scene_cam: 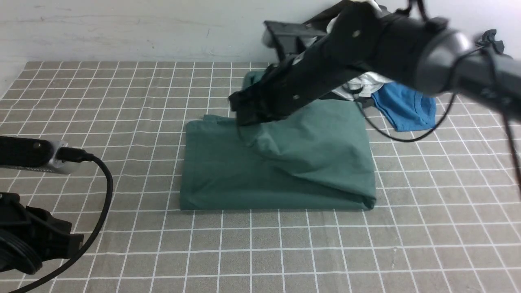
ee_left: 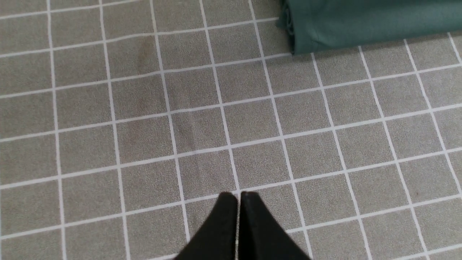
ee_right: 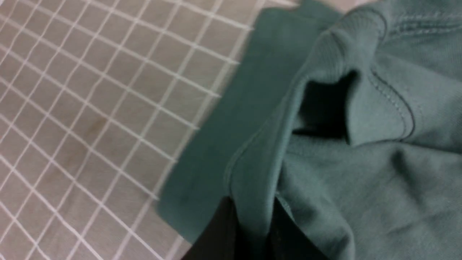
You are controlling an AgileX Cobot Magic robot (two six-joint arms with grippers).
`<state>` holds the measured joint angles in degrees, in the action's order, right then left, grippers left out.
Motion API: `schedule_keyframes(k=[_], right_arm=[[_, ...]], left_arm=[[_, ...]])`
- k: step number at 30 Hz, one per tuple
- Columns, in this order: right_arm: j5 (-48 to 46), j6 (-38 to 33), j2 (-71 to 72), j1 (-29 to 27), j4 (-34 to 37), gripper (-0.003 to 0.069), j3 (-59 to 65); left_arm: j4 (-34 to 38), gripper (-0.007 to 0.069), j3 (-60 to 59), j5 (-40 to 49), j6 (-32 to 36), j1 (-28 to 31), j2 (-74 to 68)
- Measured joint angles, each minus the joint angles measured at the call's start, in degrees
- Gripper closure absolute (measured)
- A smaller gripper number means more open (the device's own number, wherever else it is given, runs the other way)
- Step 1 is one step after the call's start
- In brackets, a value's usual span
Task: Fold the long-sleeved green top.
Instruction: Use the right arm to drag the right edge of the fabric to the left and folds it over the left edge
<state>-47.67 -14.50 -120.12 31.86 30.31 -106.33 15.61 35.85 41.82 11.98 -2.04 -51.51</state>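
Observation:
The green long-sleeved top (scene_cam: 281, 162) lies partly folded in the middle of the grid cloth. My right gripper (scene_cam: 243, 119) is shut on a fold of it near its far left part and lifts that layer over the lower one. In the right wrist view the green fabric (ee_right: 325, 151) is pinched between the black fingers (ee_right: 216, 231), with a ribbed edge nearby. My left gripper (ee_left: 238, 196) is shut and empty above bare cloth at the near left; a folded corner of the top (ee_left: 346, 25) shows in that view.
A bright blue T-shirt (scene_cam: 407, 106) and white and dark garments (scene_cam: 366, 83) lie piled at the back right, behind the right arm. The left arm and its cable (scene_cam: 101, 179) sit at the near left. A wall runs along the back.

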Motion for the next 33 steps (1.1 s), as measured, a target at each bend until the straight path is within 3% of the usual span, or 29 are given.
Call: schedule_keyframes(k=[5,11,12,16,19,23,25,27,33], right_arm=[[-0.94,0.35,-10.14,2.87,0.05,0.0599,-11.07],[-9.08,2.53,-16.22,2.95,-3.63,0.0424,-22.43],[-11.31,3.19,-16.22,2.89,-5.92,0.0358,-25.10],[-15.84,3.68,-15.56,2.64,-11.71,0.0305,-30.94],[-18.03,4.75,-15.30,2.64,-14.06,0.0330,-31.75],[-18.61,6.10,-16.73,2.76,-14.61,0.0460,-29.76],[-17.03,6.16,-19.78,3.36,-12.51,0.0571,-28.71],[-14.80,5.17,-22.17,4.53,-10.26,0.0631,-28.22],[-5.45,0.14,-25.03,9.78,-5.68,0.0671,-28.13]], left_arm=[[1.57,0.0631,-1.33,-0.17,0.14,0.00,0.00],[2.07,0.0631,-1.67,-0.24,0.14,0.00,0.05],[2.18,0.0631,-1.67,-0.30,0.14,0.00,0.05],[2.90,0.0631,-1.67,-0.30,0.18,0.00,0.05],[4.00,0.0631,-1.67,-0.45,0.26,0.00,0.05],[7.24,0.0631,-1.67,-0.57,3.25,0.00,0.87],[10.82,0.0631,-1.67,-0.95,8.69,0.00,3.26],[13.73,0.0631,-1.67,-1.44,13.50,0.00,5.46],[22.83,0.0631,-3.97,-2.15,28.17,0.00,12.68]])
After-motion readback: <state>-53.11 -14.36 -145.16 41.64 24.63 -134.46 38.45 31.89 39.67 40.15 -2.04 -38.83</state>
